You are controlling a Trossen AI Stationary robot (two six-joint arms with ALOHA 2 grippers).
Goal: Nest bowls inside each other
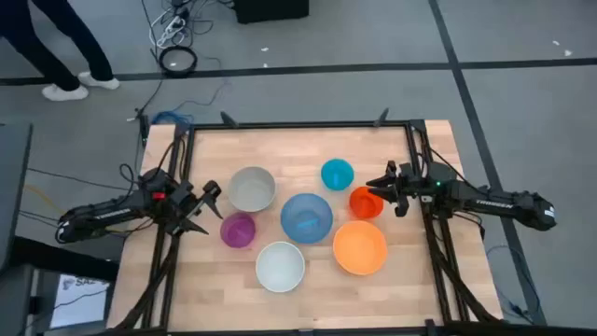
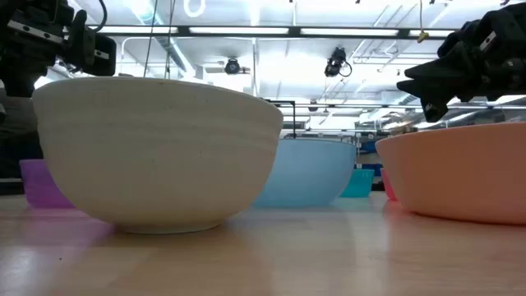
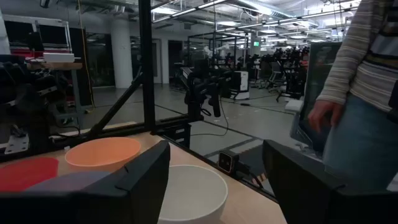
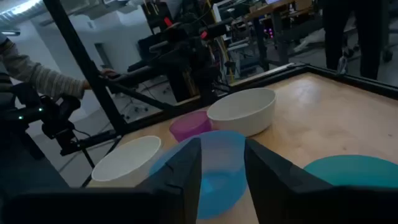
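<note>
Seven bowls stand apart, upright on their bases, on the wooden table: grey [image 1: 252,189], teal [image 1: 337,174], red-orange [image 1: 366,202], blue [image 1: 306,217], purple [image 1: 238,229], white [image 1: 280,266] and orange [image 1: 360,247]. My left gripper [image 1: 207,207] is open, left of the purple bowl, with nothing between its fingers. In its wrist view it [image 3: 215,149] points toward the white bowl [image 3: 186,193]. My right gripper [image 1: 378,189] is open over the red-orange bowl's far rim. The low view shows it [image 2: 423,86] well above the table, touching nothing.
A black frame [image 1: 298,124] runs round the table's far and side edges. A person [image 3: 360,93] stands beyond the table's near edge. Bare wood lies at the table's far side [image 1: 298,149] and along its near edge [image 1: 215,299].
</note>
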